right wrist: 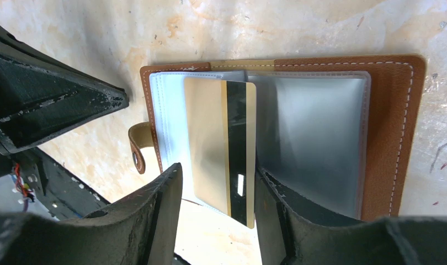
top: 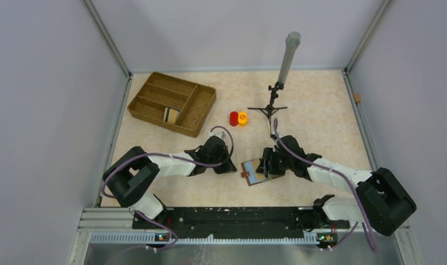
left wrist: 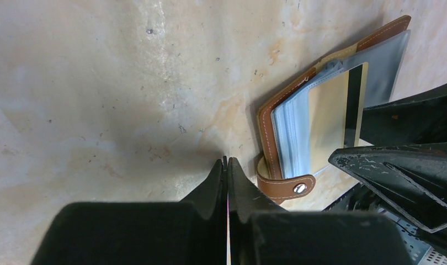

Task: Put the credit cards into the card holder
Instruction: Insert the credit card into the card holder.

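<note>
The brown card holder (top: 253,176) lies open on the table between my two grippers, clear sleeves up. A gold credit card (right wrist: 210,143) with a black stripe rests on the sleeves, its near end jutting past the holder's (right wrist: 392,127) edge. My right gripper (right wrist: 218,176) is open, one finger on each side of that card's near end; the right finger is close against its edge and the left stands apart. My left gripper (left wrist: 227,161) is shut with nothing visible in it, on the table just left of the holder's (left wrist: 268,138) clasp strap (left wrist: 287,187). The gold card (left wrist: 329,121) shows there too.
A divided wicker tray (top: 155,91) sits at the back left with a small pale object (top: 171,115) in one compartment. Red (top: 233,118) and orange (top: 243,118) caps stand mid-table. A small tripod with a grey tube (top: 273,105) rises behind the right arm. Walls enclose three sides.
</note>
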You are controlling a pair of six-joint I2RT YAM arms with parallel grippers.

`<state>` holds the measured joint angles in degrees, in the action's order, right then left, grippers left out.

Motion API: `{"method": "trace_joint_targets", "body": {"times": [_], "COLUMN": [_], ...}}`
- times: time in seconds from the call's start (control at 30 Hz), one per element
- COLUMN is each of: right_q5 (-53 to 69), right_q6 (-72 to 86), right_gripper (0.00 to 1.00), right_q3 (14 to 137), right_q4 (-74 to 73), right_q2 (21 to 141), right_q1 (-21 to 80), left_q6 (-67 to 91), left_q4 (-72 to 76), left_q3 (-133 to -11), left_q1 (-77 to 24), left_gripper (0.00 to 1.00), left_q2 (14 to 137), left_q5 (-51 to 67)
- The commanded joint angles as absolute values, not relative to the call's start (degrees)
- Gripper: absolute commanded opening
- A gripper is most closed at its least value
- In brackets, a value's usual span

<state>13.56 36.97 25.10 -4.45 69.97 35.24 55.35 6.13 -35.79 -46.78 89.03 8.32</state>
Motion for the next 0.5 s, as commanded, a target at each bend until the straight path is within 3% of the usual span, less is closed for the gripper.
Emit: {"method": "trace_joint_targets", "body": {"times": [0.0, 0.47], "right_q5": [10.1, 8.1], "right_q6": [32.8, 35.3], "right_gripper": [0.50, 0.53], "right_q3": [27.1, 29.5], "right_q4": [-9.0, -5.3], "right_q2": [69.0, 73.9], "right_q1": [36.5, 44.9], "left_q6": [55.0, 56.6], "left_q4": [6.7, 11.9], "left_q3": [-35.7, -35.7], "left_q1": [-46.9, -48.0], "left_gripper": [0.00, 0.00], "left_q2": [90.0, 92.5], "left_q5": [8.5, 11.3]}}
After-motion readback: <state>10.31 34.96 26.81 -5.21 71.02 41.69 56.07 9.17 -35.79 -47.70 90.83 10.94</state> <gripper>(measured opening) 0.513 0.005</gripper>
